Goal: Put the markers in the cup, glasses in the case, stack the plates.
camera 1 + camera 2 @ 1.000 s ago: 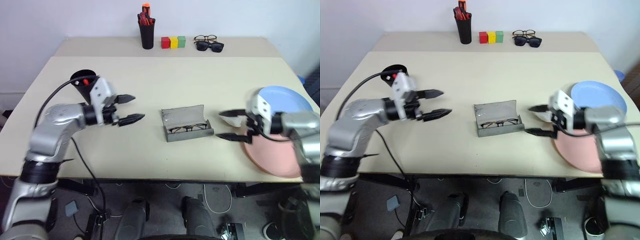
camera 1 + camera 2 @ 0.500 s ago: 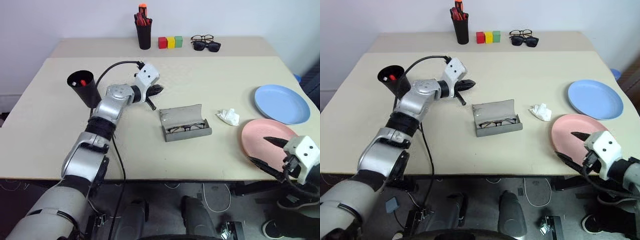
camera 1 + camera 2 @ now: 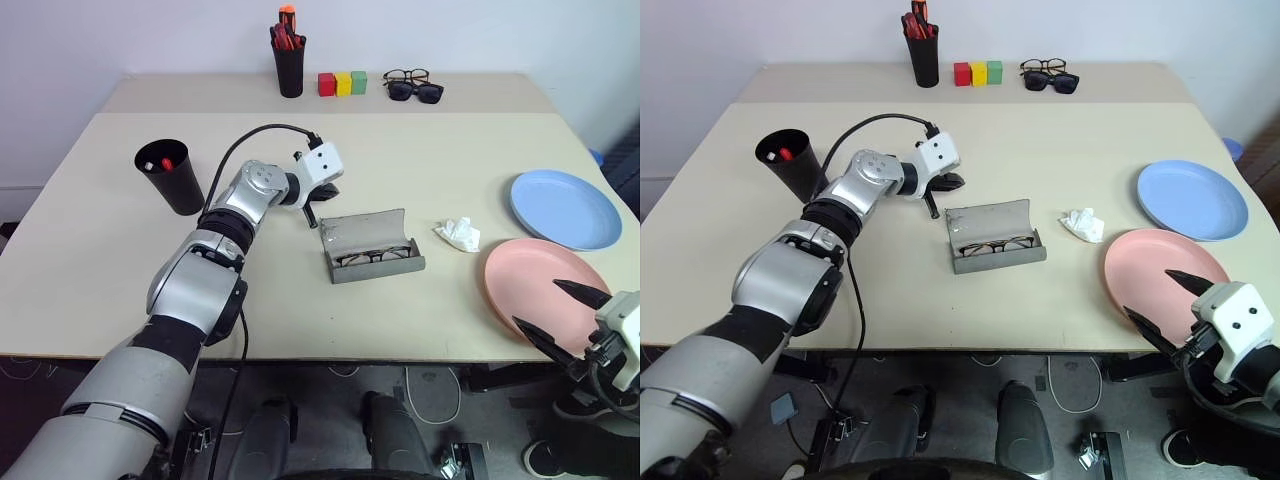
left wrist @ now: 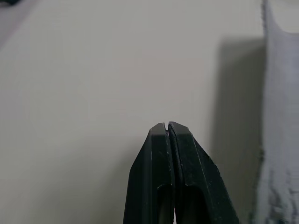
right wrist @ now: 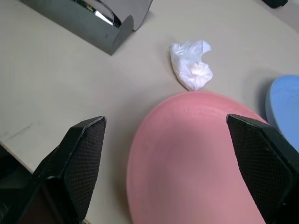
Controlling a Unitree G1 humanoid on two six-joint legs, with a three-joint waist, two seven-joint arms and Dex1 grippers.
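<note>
Having shut its jaws, left gripper (image 3: 312, 214) now beside case (image 3: 372, 246); right gripper's (image 3: 563, 312) agape.

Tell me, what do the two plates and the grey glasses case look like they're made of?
The pink plate and the blue plate look like matte plastic, judging by their flat even colour without glare, though glazed ceramic can't be ruled out. The case seems a hard shell, maybe metal or stiff plastic, with a dull brushed-grey surface.

Left gripper (image 3: 312, 213) closed and reached beside the case (image 3: 372, 247); right gripper (image 3: 563, 312) drew back
</note>
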